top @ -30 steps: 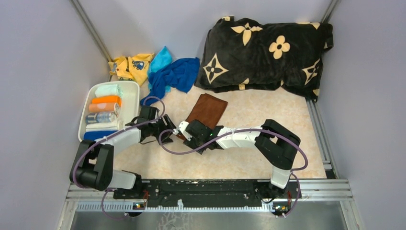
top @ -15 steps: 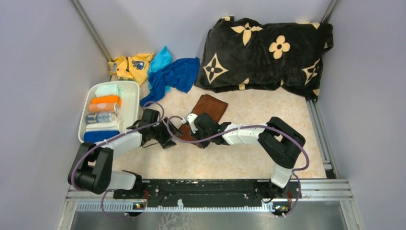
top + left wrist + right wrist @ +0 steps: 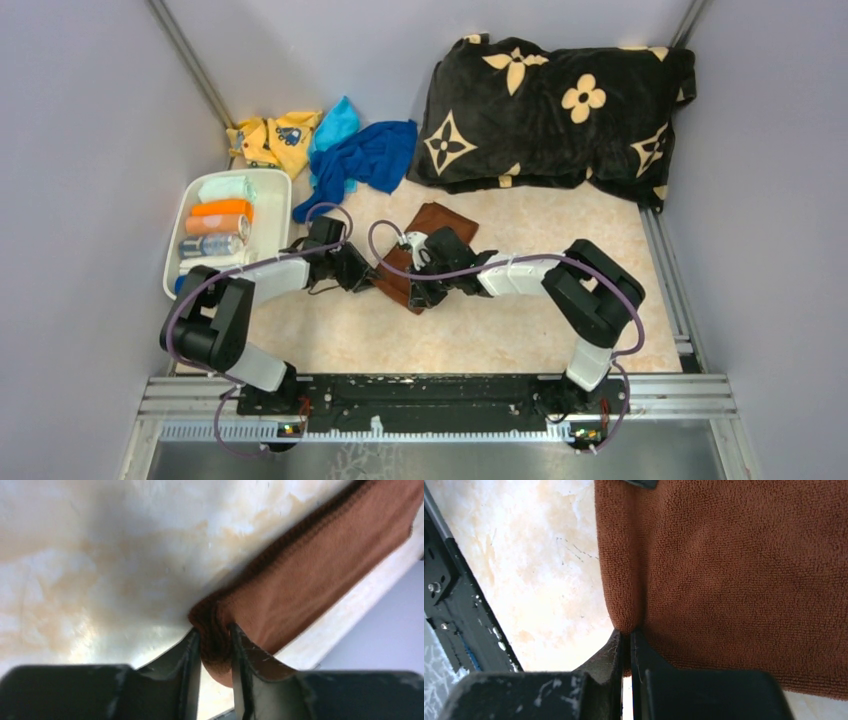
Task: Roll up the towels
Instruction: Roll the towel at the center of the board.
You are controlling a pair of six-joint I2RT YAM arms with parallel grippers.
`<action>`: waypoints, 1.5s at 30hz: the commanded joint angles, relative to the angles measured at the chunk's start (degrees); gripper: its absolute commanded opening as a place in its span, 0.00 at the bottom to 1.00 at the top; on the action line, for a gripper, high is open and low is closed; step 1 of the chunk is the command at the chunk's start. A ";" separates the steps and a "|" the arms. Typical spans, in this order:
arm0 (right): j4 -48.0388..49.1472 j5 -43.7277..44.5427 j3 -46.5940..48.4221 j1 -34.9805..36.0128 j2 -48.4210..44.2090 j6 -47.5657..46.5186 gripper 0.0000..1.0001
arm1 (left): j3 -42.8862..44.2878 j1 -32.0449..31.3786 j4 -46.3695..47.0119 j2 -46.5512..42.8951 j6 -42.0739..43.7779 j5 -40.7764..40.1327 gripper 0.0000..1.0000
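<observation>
Two grippers have the brown towel (image 3: 437,217), which lies mid-table. Top view: your left gripper (image 3: 362,274) and right gripper (image 3: 416,292) reach in low from either side, elbows bent, wrists angled toward each other. Left wrist: fingers (image 3: 187,655) pinch a bunched corner fold. Right wrist: jaws nearly together on the near edge. Keep both ends level, turn the edge over evenly, and roll it tight.

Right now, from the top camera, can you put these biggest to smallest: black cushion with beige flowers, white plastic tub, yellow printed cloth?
1. black cushion with beige flowers
2. white plastic tub
3. yellow printed cloth
</observation>
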 commanded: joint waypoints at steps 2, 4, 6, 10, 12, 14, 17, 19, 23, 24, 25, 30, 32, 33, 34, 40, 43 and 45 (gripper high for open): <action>1.26 -5.84 -0.25 -1.42 -0.76 2.24 0.00 | 3.20 -0.18 -3.36 2.92 3.17 -5.55 0.20; 1.40 -7.40 -0.48 -2.45 -0.80 3.35 0.00 | 3.34 -0.09 -4.71 2.39 4.01 -6.61 0.14; 1.80 -9.43 -0.68 -3.76 -0.45 5.04 0.00 | 3.20 0.24 -6.29 1.19 4.67 -7.83 0.14; 3.40 -14.93 -1.14 -6.30 1.38 9.15 0.00 | 2.40 1.40 -8.23 -2.43 6.29 -8.18 0.26; 4.02 -17.59 -0.94 -7.35 2.91 11.49 0.00 | 2.56 1.70 -9.67 -3.97 7.53 -8.24 0.34; 4.89 -20.09 -0.73 -8.47 4.42 13.82 0.00 | 3.06 1.94 -11.82 -5.41 9.07 -8.14 0.41; 7.27 -23.67 -1.12 -10.42 6.61 17.75 0.00 | 2.77 2.39 -14.77 -8.35 11.09 -7.90 0.50; 7.79 -24.79 -1.15 -11.55 7.83 19.66 0.00 | 1.63 2.59 -15.72 -10.67 11.90 -7.33 0.54; 7.78 -27.28 -0.77 -13.22 10.36 21.78 0.00 | -2.36 2.61 -14.23 -14.35 13.15 -3.82 0.57; 7.84 -27.70 -0.73 -13.60 10.85 22.21 0.00 | -3.40 2.61 -13.44 -15.01 13.09 -2.52 0.57; 7.41 -27.88 -0.36 -13.90 11.28 22.35 0.00 | -4.21 2.65 -12.65 -15.41 13.06 -1.11 0.58; 4.31 -28.37 1.32 -14.43 13.31 21.71 0.00 | -7.66 2.61 -8.13 -17.08 12.54 3.15 0.58; 3.85 -28.59 1.75 -14.43 13.98 21.86 0.00 | -8.64 2.61 -7.22 -17.34 11.84 3.75 0.59; 3.69 -28.74 1.88 -14.38 14.23 21.82 0.00 | -8.77 2.63 -7.53 -17.58 11.44 3.58 0.59; 3.48 -28.77 2.06 -14.42 14.37 21.78 0.00 | -8.73 2.61 -8.75 -18.02 10.82 2.50 0.60; 0.43 -28.18 3.29 -14.43 13.92 19.84 0.00 | -10.24 3.00 -10.07 -25.42 8.76 -3.59 0.64; -0.74 -28.16 3.71 -14.40 13.96 19.16 0.00 | -11.02 2.96 -4.12 -24.58 8.65 1.85 0.66; -1.46 -28.08 4.29 -14.43 14.20 18.78 0.00 | -11.09 2.91 -0.74 -21.76 8.58 5.17 0.67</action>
